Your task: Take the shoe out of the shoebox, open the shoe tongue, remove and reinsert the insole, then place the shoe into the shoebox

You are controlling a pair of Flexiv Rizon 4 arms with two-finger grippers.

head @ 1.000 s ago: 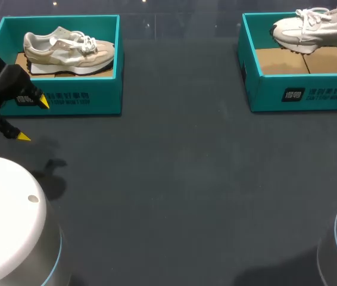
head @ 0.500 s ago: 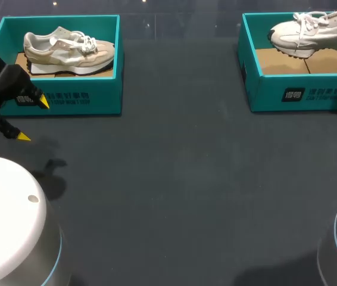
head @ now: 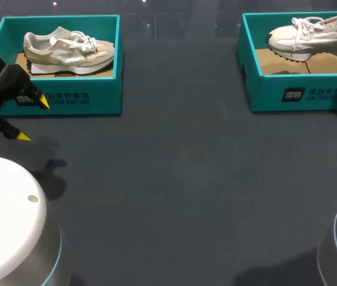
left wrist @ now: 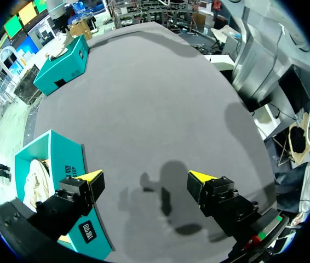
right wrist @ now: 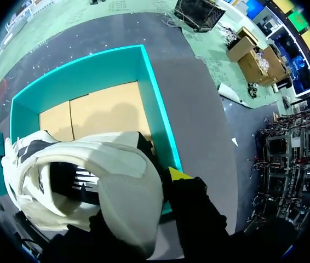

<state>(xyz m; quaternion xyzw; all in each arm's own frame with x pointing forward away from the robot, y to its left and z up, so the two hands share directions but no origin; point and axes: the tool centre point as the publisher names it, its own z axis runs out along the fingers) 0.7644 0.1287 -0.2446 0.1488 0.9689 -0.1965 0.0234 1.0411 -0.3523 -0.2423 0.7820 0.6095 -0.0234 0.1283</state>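
- The table was a plain dark grey.
- The right shoebox, at the table's far right corner, was teal with black print on its front wall and a tan cardboard floor.
- The white shoe had white laces, a dark patch at the toe and black marks on its lining.
- The left shoebox was the same teal, also with black print.
- The beige shoe had cream panels and a white sole.
- The left gripper was black with yellow tips.
- The right gripper was black, with one yellow tip showing.
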